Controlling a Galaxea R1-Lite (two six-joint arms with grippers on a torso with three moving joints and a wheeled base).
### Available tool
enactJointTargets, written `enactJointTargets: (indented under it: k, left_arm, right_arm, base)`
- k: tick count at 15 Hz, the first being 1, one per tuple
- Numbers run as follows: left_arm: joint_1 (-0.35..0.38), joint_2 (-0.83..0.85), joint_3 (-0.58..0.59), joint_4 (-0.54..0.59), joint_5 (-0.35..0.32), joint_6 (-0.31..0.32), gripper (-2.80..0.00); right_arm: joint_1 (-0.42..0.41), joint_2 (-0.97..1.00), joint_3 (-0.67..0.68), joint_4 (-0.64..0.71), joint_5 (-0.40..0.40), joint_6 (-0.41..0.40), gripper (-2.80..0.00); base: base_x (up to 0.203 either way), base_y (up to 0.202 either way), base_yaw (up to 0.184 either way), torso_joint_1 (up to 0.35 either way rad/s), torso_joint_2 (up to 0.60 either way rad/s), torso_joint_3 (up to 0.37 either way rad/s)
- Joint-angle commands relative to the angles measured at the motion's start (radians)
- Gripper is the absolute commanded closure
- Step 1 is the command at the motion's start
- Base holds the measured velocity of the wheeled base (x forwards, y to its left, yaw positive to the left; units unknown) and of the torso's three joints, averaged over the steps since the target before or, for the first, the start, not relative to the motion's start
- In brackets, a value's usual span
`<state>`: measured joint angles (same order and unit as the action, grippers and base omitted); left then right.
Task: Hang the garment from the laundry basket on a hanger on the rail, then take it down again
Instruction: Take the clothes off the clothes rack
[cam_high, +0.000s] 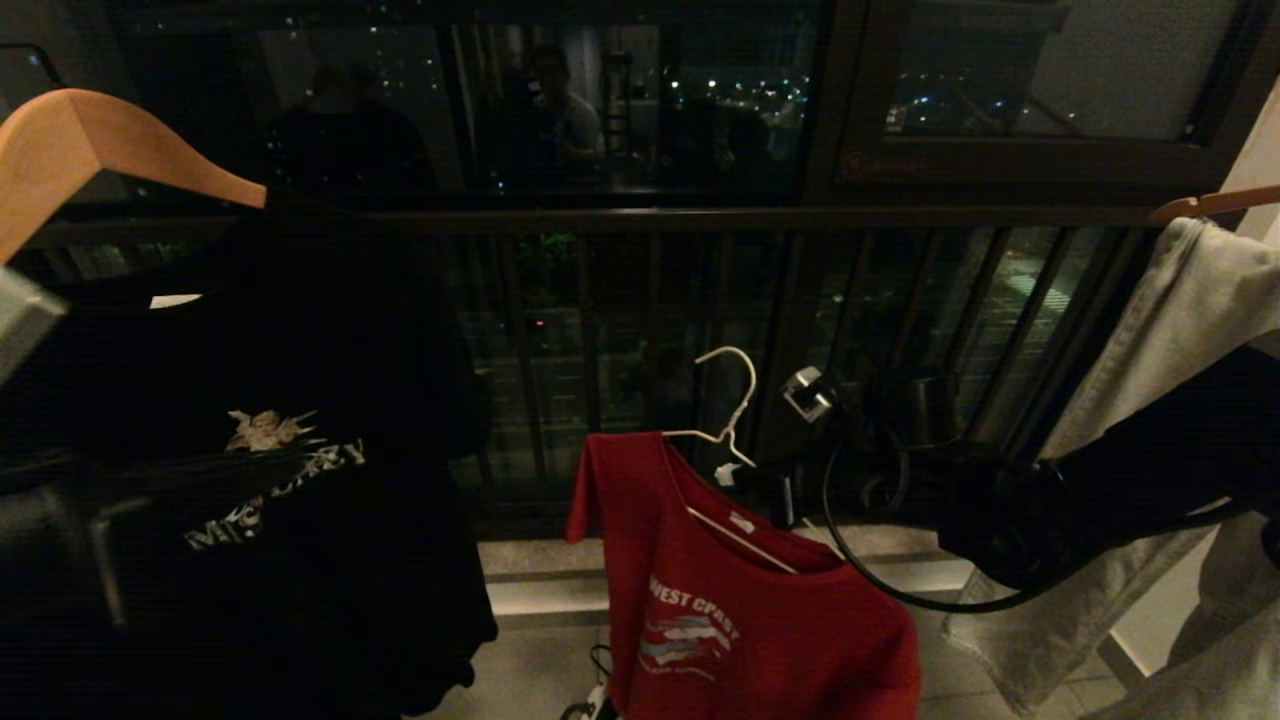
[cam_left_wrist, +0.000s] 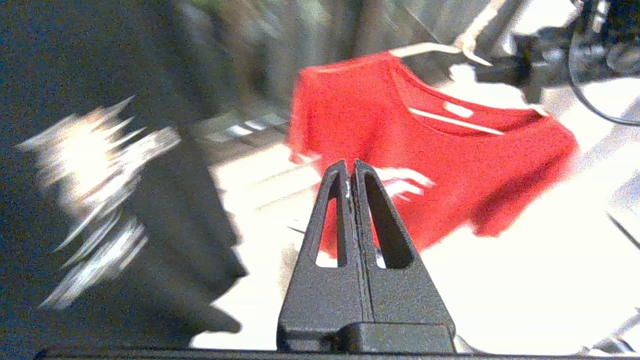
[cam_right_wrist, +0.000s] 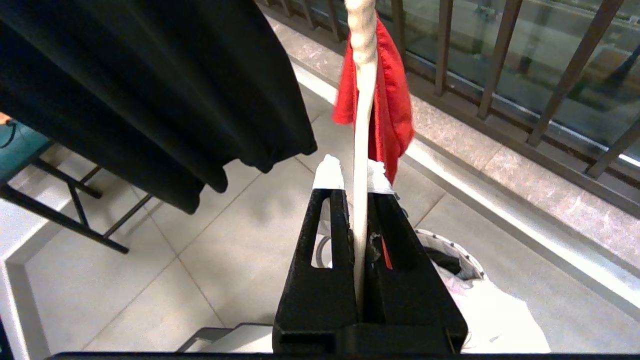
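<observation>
The garment (cam_high: 760, 620), a red T-shirt with white lettering, hangs on the hanger (cam_high: 735, 400), a thin cream-white wire one. My right gripper (cam_high: 735, 475) is shut on the hanger just below its twisted neck and holds it in the air, tilted. The right wrist view shows the wire (cam_right_wrist: 361, 100) pinched between the jaws of that gripper (cam_right_wrist: 357, 180), the red cloth (cam_right_wrist: 392, 110) beyond it. The laundry basket (cam_right_wrist: 467, 262) stands on the floor beneath. My left gripper (cam_left_wrist: 350, 167) is shut and empty, apart from the garment (cam_left_wrist: 440, 150) and pointing towards it. The rail is out of view.
A black T-shirt with an angel print (cam_high: 250, 480) hangs at the left on a tan wooden hanger (cam_high: 110, 150). Pale garments (cam_high: 1180, 330) hang at the right. A dark balcony railing (cam_high: 640, 218) and windows close off the back. Folding table legs (cam_right_wrist: 70, 200) stand on the tiled floor.
</observation>
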<state>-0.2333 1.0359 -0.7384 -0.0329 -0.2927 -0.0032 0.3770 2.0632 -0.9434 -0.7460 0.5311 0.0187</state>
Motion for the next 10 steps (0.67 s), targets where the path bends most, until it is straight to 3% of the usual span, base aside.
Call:
enactJointTargets:
  k: [1,6,10]
  left_arm:
    - [-0.074,0.314,-0.076,-0.037,-0.012,-0.009,0.00]
    - [-0.151,0.759,-0.240,-0.270,-0.033,-0.073,0.00]
    - [-0.225,0.953,-0.363,-0.338,-0.039,-0.178,0.00]
  right_arm:
    - [-0.001,-0.012,-0.009,-0.010,0.000,0.001,0.00]
    - [0.000,-0.005,-0.015,-0.015,-0.003,0.000,0.00]
    - [0.014,0.051,-0.033,-0.015,-0.002,0.002,0.00]
  base:
    - [0.000,0.000,0.000,0.000,0.00,0.000]
    - [0.000,0.000,0.000,0.000,0.00,0.000]
    - [0.000,0.000,0.000,0.000,0.00,0.000]
